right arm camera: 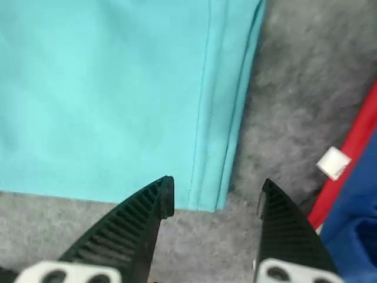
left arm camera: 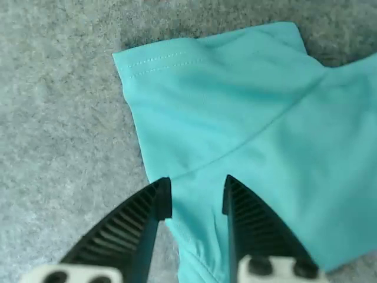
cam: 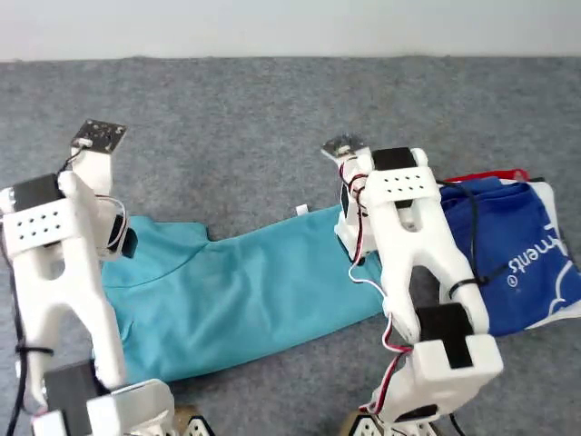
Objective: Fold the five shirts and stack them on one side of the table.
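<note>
I note white lettering on the blue shirt [cam: 510, 227] in the high view, partly cut off by the right arm [cam: 427, 245].

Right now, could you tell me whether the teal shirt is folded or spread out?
Spread out: the teal shirt lies flat and long across the table, sleeve extended.

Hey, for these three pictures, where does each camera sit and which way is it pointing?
High view: fixed above the table, looking down on the left arm, right arm, teal shirt and blue shirt.
Left wrist view: on the left arm, looking down past the open left gripper at the sleeve.
Right wrist view: on the right arm, looking down past the open right gripper at the hem, with the blue shirt beside it.
Shared: all three show the teal shirt.
</note>
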